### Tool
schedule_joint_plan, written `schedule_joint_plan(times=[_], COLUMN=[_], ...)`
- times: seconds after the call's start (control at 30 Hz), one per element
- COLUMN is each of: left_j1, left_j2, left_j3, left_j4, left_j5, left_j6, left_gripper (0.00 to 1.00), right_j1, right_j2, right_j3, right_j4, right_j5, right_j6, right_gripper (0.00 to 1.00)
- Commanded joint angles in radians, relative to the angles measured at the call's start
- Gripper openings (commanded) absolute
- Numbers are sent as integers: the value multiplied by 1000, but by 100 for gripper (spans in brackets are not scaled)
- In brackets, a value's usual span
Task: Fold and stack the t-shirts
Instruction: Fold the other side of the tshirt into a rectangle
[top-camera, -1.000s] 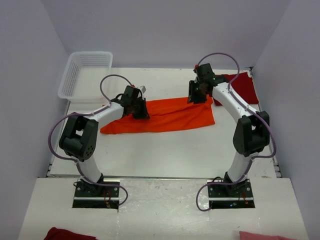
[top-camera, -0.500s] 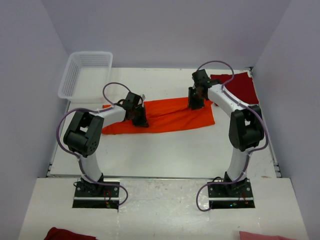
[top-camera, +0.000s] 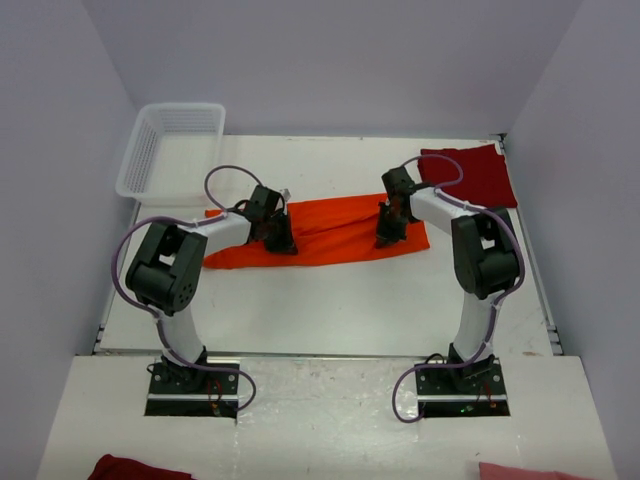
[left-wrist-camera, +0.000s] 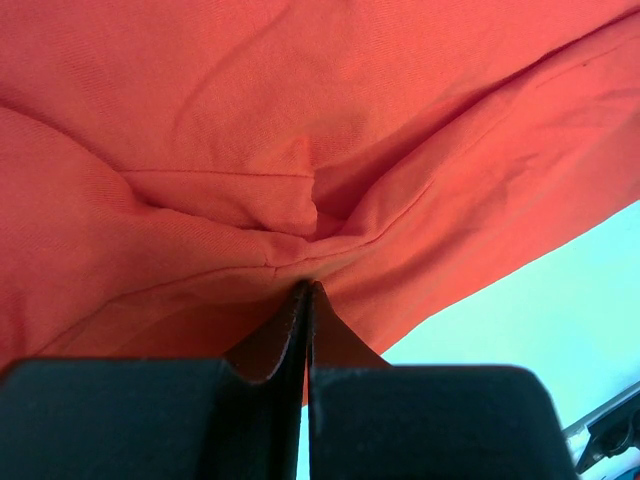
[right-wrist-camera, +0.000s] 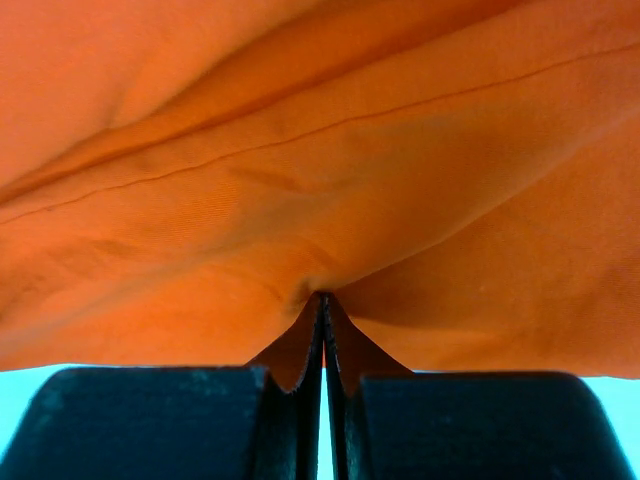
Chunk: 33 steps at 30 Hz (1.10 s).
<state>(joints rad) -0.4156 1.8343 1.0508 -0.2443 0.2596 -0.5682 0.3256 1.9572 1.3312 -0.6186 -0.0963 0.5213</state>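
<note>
A bright orange t-shirt (top-camera: 330, 230) lies as a long folded band across the middle of the table. My left gripper (top-camera: 280, 243) is shut on its near edge towards the left; in the left wrist view the cloth (left-wrist-camera: 300, 150) puckers into the closed gripper (left-wrist-camera: 306, 286). My right gripper (top-camera: 385, 238) is shut on the near edge towards the right, where the orange cloth (right-wrist-camera: 320, 150) gathers at the closed gripper (right-wrist-camera: 323, 296). A dark red t-shirt (top-camera: 470, 175) lies folded flat at the back right.
A white lattice basket (top-camera: 170, 148) stands at the back left corner. White table (top-camera: 330, 300) spreads in front of the shirt. A dark red cloth (top-camera: 135, 468) and a pink cloth (top-camera: 530, 471) lie on the near ledge below the arm bases.
My right gripper came forward from the shirt's far edge to its near edge and closed on the cloth. The left gripper shifted slightly nearer and stayed shut.
</note>
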Motion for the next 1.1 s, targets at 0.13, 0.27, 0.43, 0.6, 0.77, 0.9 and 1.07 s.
schedule_joint_plan(times=[0.13,0.27,0.43,0.6,0.77,0.9,1.07], left_j1=[-8,-9,-9,-9,-11,-17,-29], left_j2=[-20,-46,-111,-202,-277,-320,-378], left_j3=[-81,-115,-184,-267,-340,-391,-431], left_j4=[7,10,11,13,14,22,22], left_j5=[-23,-31,-34,-48,-43,-45,-45], left_j6=[7,8,2,-10,-13,-18,-32], left_gripper=[0,0,0,0,0,0,0], right_j1=[13,30,39,46,67,89,119], right_j2=[-20,-56,-122,-202,-312,-381,-457], right_j3=[-79,-157,-246,-325,-435,-510,-601], right_j4=[74,103,146,154,174,189,195], right_j5=[3,23,44,59,78,73,87], right_j6=[54,78,121,144,184,233,273], right_gripper=[0,0,0,0,0,0,0])
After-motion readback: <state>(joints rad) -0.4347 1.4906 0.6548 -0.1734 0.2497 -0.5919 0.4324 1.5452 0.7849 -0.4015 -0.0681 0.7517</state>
